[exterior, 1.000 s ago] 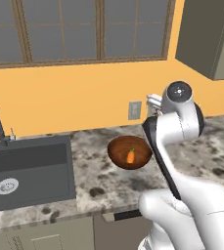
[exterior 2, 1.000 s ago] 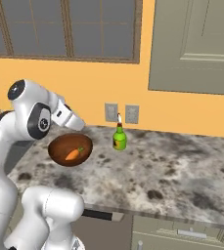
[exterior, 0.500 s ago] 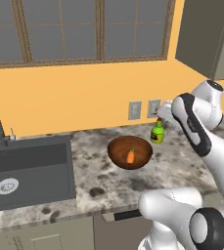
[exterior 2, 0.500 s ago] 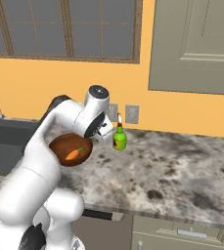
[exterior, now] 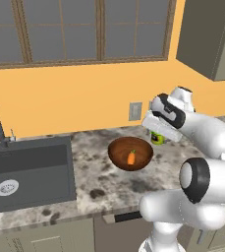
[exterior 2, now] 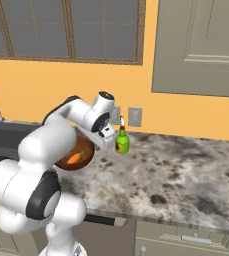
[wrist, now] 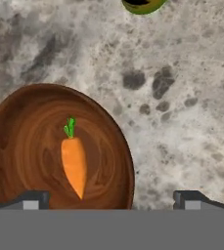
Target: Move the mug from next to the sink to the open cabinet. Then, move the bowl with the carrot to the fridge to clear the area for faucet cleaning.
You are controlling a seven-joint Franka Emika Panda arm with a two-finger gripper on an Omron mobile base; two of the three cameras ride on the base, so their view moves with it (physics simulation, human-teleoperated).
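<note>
Gripper (wrist: pixel 111 197) fingers spread wide and empty, the white arm hangs above the speckled stone counter (exterior: pixel 94 177) with one fingertip (wrist: pixel 33 199) over the bowl (wrist: pixel 55 146) and the other (wrist: pixel 194 199) over bare stone beyond its rim. Nothing is pinched or touched as far as the hand view shows.

Inside the reddish-brown bowl lies the carrot (wrist: pixel 74 163), green top pointing away from the fingers. The bowl sits on the counter between the dark sink (exterior: pixel 28 172) and a small green bottle (exterior 2: pixel 122 141), which stands just beside the arm's wrist near the wall outlets. No mug is visible beside the sink, so the bowl looks to be the step in hand.

A clean pickup likely means straddling the near wall of the bowl, one finger inside and one outside, descending straight, then closing firmly. Lifting level should keep the carrot from rolling out, and swinging clear of the bottle avoids toppling it.
</note>
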